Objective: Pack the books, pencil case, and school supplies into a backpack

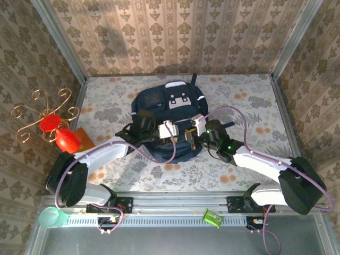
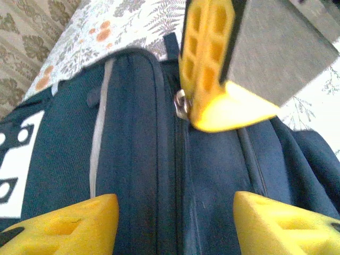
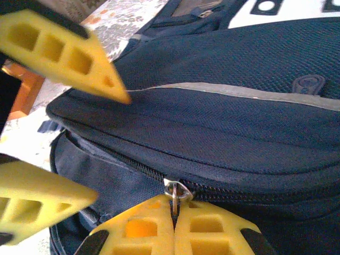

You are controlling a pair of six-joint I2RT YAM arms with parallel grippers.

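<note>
The backpack (image 1: 169, 103) lies flat at the centre of the top view on the flowered table (image 1: 249, 106), with its grey-white patches toward the top of the frame and its near edge between the 2 arms. Its dark fabric hides the inside, so its contents cannot be told. In the right wrist view the zip (image 3: 255, 190) is closed to the right of the zip pull (image 3: 175, 191), while at the lower left of that frame the seam gapes a little onto dark lining. The right claw (image 3: 174, 215) has its 2 yellow fingers pressed together at the bottom centre, pinching the metal zip pull between their tips. The left claw (image 2: 175, 210) is spread, its 2 fingers (image 2: 74, 226) in the lower corners of the left wrist view with navy cloth between them. It holds nothing, and whether its tips touch the fabric cannot be told. In the top view, a teal cup (image 1: 50, 217) stands at the lower left and a small green box (image 1: 212, 218) at the bottom.
</note>
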